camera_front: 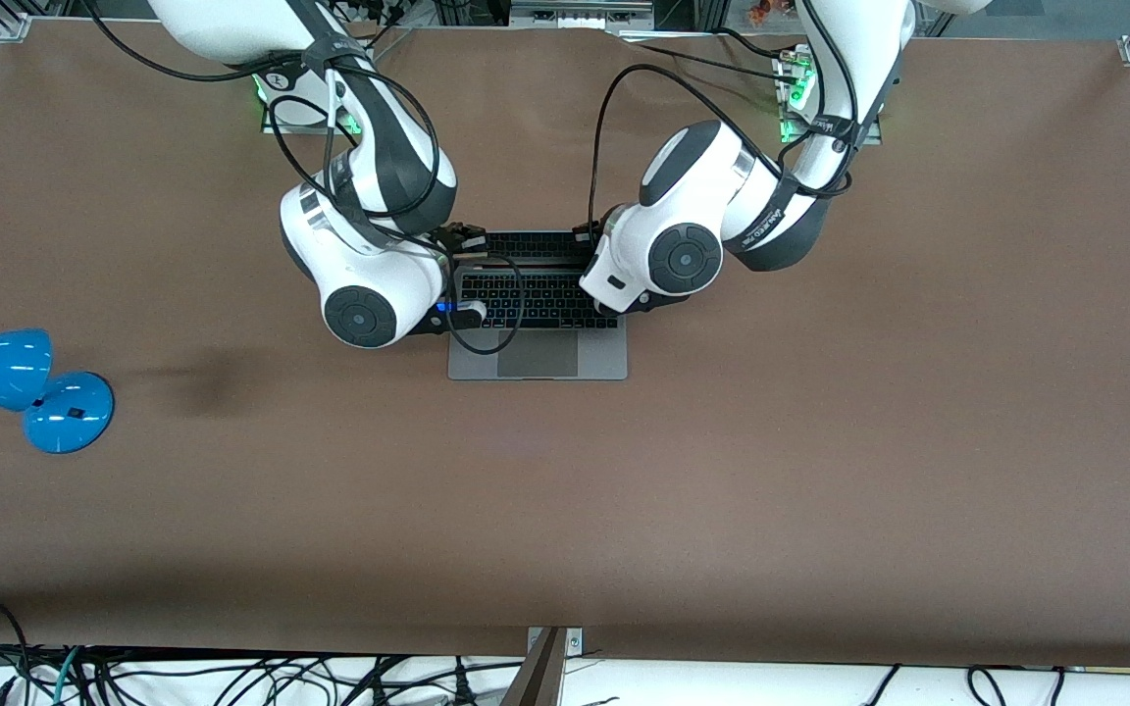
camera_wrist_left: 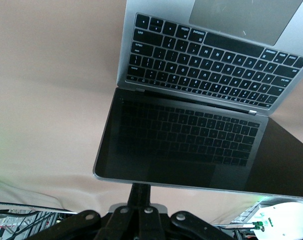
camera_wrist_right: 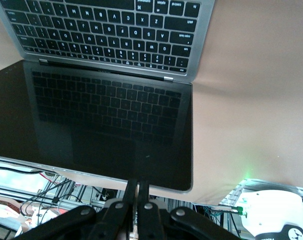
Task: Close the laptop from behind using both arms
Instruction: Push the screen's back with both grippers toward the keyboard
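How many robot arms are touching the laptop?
2. The left gripper has shut fingers at the screen's top edge, toward the left arm's end. The right gripper does the same toward the right arm's end. The laptop is open.

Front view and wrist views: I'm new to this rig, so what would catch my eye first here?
The open laptop at the table's middle, its dark screen mirroring the keyboard, with both white arms bent over it. The left pincer and the right pincer, each shut, meet the screen's top edge, one toward each arm's end. Then the blue desk lamp, at the right arm's end of the table, nearer the front camera than the laptop.
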Tool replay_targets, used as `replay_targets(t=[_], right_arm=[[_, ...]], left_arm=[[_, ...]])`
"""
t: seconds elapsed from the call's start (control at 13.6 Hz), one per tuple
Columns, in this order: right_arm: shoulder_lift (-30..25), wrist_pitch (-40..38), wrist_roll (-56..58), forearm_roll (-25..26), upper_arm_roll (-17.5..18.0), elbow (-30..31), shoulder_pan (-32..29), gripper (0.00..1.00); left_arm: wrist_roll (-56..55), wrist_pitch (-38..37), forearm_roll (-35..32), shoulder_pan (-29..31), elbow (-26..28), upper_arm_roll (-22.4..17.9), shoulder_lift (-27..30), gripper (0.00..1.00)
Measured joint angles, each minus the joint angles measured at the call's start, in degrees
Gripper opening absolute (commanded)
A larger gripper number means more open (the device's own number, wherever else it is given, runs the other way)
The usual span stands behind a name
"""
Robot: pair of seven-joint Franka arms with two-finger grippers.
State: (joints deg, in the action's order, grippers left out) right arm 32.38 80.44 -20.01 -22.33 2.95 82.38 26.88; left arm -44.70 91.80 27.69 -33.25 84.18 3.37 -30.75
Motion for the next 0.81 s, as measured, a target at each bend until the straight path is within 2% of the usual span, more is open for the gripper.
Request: replay_targets(t=[0.81], right_arm=[[0.68, 5.3, 0.23, 0.01, -0.56, -0.61, -1.12, 0.07]], left_arm=[[0.0, 3.15, 0.05, 1.19, -4.64, -1.31, -4.18, 0.0]])
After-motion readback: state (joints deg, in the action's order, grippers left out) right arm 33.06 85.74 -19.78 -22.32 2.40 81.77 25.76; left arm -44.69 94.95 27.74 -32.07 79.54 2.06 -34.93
